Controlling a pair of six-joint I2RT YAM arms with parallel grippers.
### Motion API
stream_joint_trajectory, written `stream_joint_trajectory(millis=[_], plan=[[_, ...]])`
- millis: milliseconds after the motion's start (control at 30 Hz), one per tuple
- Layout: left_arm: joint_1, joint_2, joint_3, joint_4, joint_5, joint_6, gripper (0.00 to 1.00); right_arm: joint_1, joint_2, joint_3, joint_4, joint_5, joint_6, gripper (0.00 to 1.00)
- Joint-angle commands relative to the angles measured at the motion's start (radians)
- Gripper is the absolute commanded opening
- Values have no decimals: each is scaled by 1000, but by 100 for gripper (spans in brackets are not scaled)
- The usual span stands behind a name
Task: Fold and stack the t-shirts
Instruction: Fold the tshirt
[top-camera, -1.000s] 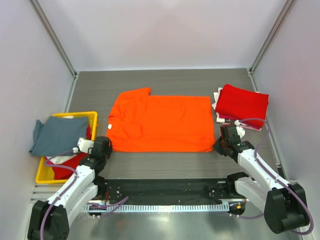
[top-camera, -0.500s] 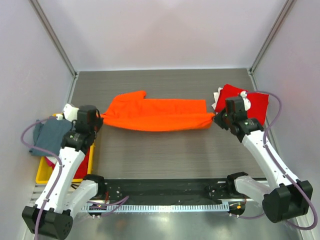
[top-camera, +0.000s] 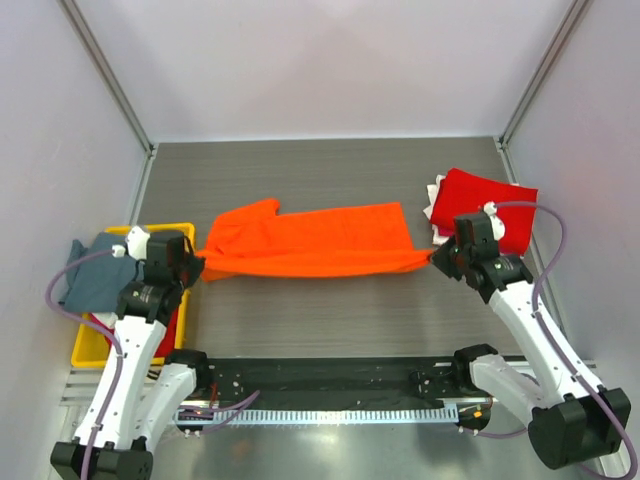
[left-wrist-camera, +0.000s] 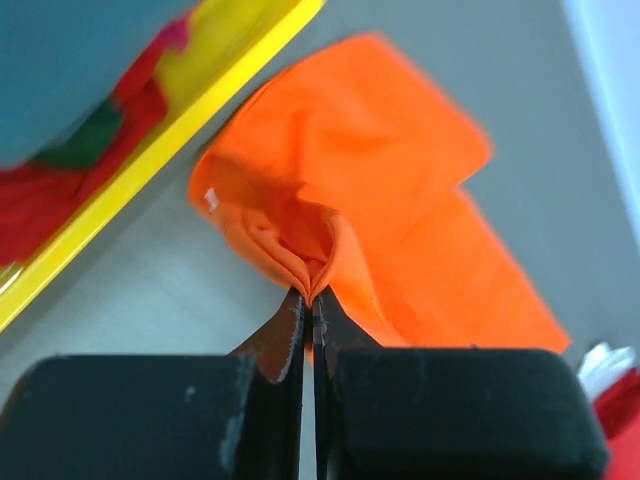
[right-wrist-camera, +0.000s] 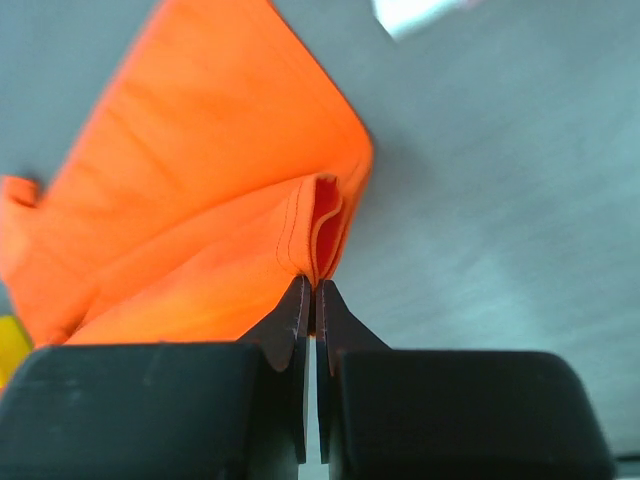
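Grey slatted table (top-camera: 330, 165) carries the whole scene. Across its middle the bright orange t-shirt (top-camera: 310, 240) stretches as a long band, doubled along its length and drawn out between my two grippers; I judge this is so the shirt can be laid back down spread flat. At the far right the deep red t-shirt (top-camera: 490, 205) lies folded on white ones (top-camera: 436, 190), evidently the stack that receives finished pieces. At the left the yellow bin (top-camera: 84, 352) holds unfolded garments, with the grey-blue t-shirt (top-camera: 105, 265) draped over its rim. My left gripper (top-camera: 199, 260) has its jaws pressed together on gathered cloth at the collar end. My right gripper (top-camera: 437, 256) pinches the hem corner likewise, with several layers showing between the tips. Pull from both ends holds the band taut.
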Motion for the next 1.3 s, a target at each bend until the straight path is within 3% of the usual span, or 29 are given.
stream_joint_trajectory(millis=[0,367,633,833,1067,1267], plan=[[5,-75,-83,-57,66,-33,0,-4,-95,-80,-38,-27,20,1],[4,-328,-366,-142,198,-171,0,-6,-230,-298,-127,-13,58,1],[2,-351,-384,-166,180,-202,0,-6,-292,-372,-128,-19,92,1],[1,-342,-380,-174,187,-202,0,-4,-267,-361,-124,4,81,6],[-1,-372,-369,-189,178,-216,0,-4,-276,-357,-118,13,81,5],[-1,-275,-303,-108,157,-170,0,-6,-221,-286,-56,31,60,1]])
